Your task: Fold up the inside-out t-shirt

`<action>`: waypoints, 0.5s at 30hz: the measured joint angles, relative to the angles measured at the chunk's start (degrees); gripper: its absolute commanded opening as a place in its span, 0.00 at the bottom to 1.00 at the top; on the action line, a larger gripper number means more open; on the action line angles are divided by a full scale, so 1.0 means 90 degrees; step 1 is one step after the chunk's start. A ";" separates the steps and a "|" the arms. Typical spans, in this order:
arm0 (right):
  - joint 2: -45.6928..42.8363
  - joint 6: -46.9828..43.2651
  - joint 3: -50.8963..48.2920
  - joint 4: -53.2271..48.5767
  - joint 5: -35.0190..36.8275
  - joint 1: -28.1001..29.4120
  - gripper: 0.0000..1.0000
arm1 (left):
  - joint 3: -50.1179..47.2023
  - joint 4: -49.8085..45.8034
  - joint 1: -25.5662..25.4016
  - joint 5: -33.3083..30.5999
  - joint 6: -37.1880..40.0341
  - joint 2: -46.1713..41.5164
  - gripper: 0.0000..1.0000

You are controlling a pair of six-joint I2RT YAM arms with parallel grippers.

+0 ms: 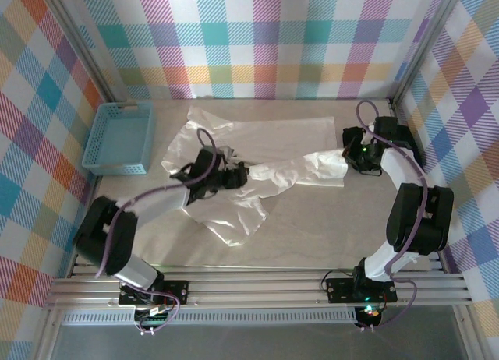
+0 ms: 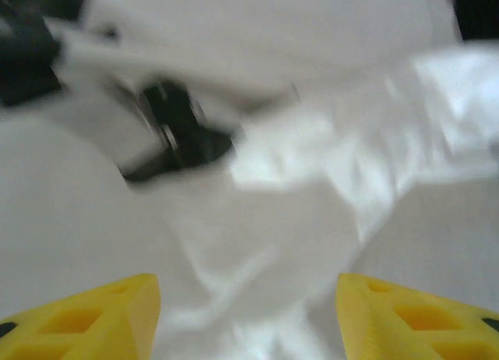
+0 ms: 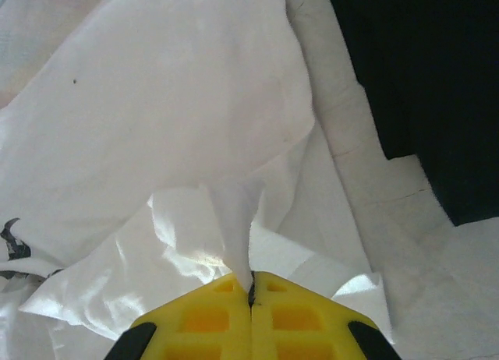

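T-shirt (image 1: 304, 169) lies crumpled & half spread on the table (image 1: 312, 235). It starts just right of the blue basket (image 1: 117, 138) and runs well away from it. It's not flat: one band is bunched across the middle and a flap trails toward the near edge.

Right gripper (image 3: 251, 286), at the shirt's end farthest from the basket, has its jaws fully closed w/ a thin ridge of cloth pinched btw them. Left gripper (image 2: 248, 298) is over the shirt's middle, nearer the basket. Its fingers stand apart w/ cloth under & btw them and no grip visible; the wrist view is too blurred to tell if it touches.

Step, imo: spreading the shirt out, no fold made yet. Next move prob needs the left to close on an edge on the basket side. Then both pull apart till the cloth lies flat, w/o the right's pinch slipping off the thin fabric.
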 measured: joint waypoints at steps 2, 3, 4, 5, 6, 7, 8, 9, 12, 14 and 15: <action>0.0000 0.0000 -0.0012 0.0034 -0.0029 0.0056 0.00 | -0.0464 -0.0415 -0.0542 -0.0323 -0.0044 -0.0517 0.60; 0.0000 0.0002 -0.0017 0.0056 -0.0044 0.0080 0.00 | -0.0704 -0.0733 -0.0869 -0.0505 -0.0131 -0.0809 0.59; 0.0000 0.0000 -0.0019 0.0078 -0.0053 0.0102 0.00 | -0.0869 -0.1010 -0.1100 -0.0644 -0.0209 -0.1022 0.59; 0.0000 0.0000 -0.0022 0.0095 -0.0066 0.0126 0.00 | -0.1015 -0.1341 -0.1372 -0.0804 -0.0313 -0.1258 0.57; 0.0000 0.0000 -0.0022 0.0114 -0.0068 0.0153 0.00 | -0.1110 -0.1639 -0.1632 -0.0925 -0.0410 -0.1447 0.55; 0.0000 0.0000 -0.0022 0.0124 -0.0070 0.0168 0.00 | -0.1158 -0.1940 -0.1897 -0.1037 -0.0527 -0.1615 0.54; 0.0000 0.0000 -0.0022 0.0134 -0.0075 0.0187 0.00 | -0.1173 -0.2154 -0.2101 -0.1127 -0.0600 -0.1715 0.54; 0.0000 0.0000 -0.0022 0.0138 -0.0085 0.0202 0.00 | -0.1173 -0.2407 -0.2365 -0.1214 -0.0687 -0.1809 0.54; 0.0000 0.0000 -0.0022 0.0138 -0.0092 0.0238 0.00 | -0.1175 -0.2866 -0.2873 -0.1282 -0.0850 -0.1906 0.52; 0.0000 0.0000 -0.0027 0.0141 -0.0117 0.0243 0.00 | -0.1192 -0.2997 -0.3016 -0.1246 -0.0957 -0.1911 0.48; 0.0000 0.0000 -0.0034 0.0141 -0.0136 0.0243 0.00 | -0.1217 -0.2999 -0.3041 -0.1219 -0.1013 -0.1911 0.46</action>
